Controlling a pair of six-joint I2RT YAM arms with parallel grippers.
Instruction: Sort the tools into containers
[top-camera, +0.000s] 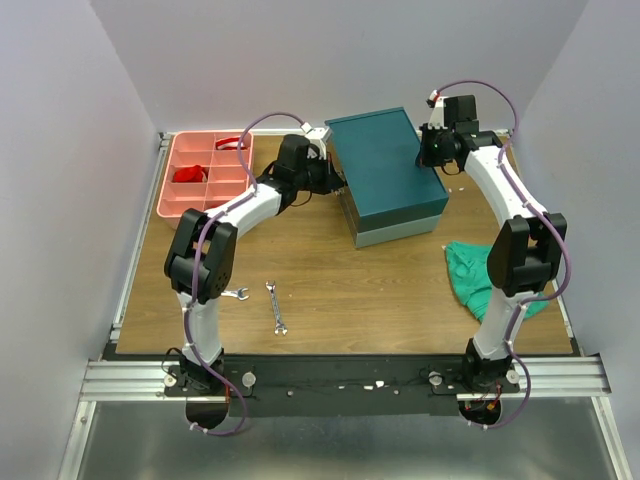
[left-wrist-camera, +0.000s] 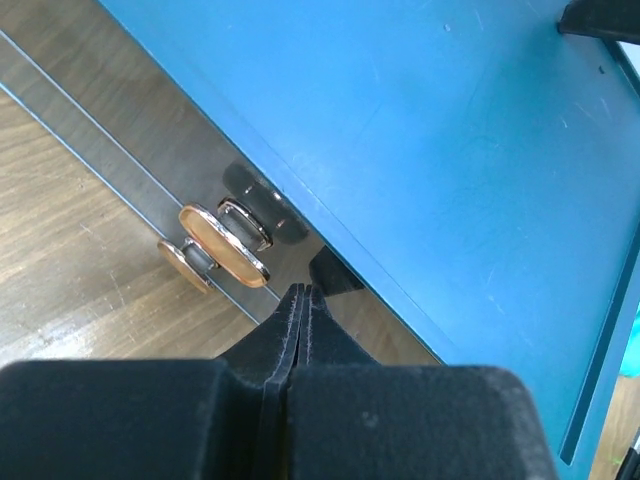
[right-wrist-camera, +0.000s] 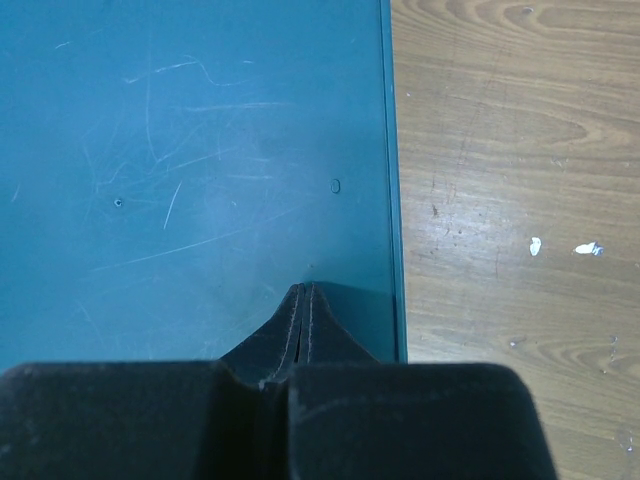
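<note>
You have a green cloth (top-camera: 468, 272) lying crumpled on the wooden desk (top-camera: 330, 290), by its right edge, toward the near right corner. Two small white specks (right-wrist-camera: 588, 248) sit on the bare wood in your right wrist view. A metal rail (top-camera: 340, 375) runs along the near edge.

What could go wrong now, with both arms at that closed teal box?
The left end effector is shut beside the small metal latch on the teal box; it might slip off it, leaving the lid closed. The right end effector, also shut, sits at the lid's edge; a push there could slide the box. The two wrenches lie by the left arm's elbow and might get knocked.
</note>
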